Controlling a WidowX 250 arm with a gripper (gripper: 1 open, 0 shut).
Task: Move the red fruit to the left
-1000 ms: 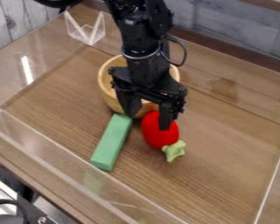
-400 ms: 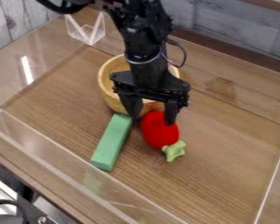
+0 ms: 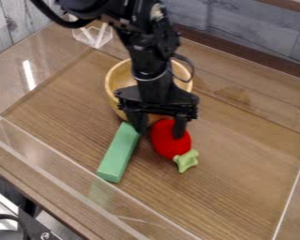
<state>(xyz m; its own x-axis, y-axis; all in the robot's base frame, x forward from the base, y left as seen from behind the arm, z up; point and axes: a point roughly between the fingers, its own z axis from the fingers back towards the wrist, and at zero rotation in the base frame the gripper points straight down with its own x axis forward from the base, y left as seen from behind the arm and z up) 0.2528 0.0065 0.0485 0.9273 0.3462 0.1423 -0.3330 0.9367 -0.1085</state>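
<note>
Nearest the camera, along the lower edge of the frame, runs a clear plastic wall (image 3: 65,192), smooth and glossy, with pale reflections on its upper edge. It borders the counter (image 3: 240,178), a flat wood-grain surface in brown tones with fine streaking.

Left of centre lies the green block (image 3: 119,153), a long rectangular bar with matte faces and squared edges, set at a slight diagonal on the counter.

Just right of the block, at the centre of the frame, sits the red fruit (image 3: 171,141), a small matte oval with a plush skin. Its pale green leafy cap (image 3: 186,162) points toward the lower right and rests on the counter.

Directly above the fruit stands the hand (image 3: 160,120), black, hard-edged and pointing downward. Its two fingers are spread apart, one at each side of the fruit's upper part; nothing is clamped between them. Whether the fingertips touch the fruit cannot be told.

Behind the hand, partly covered by it, is the wooden bowl (image 3: 116,82), round, light tan, with a thick smooth rim.

Farther back, in the upper left, a second clear plastic panel (image 3: 40,56) rises at the counter's edge.
</note>
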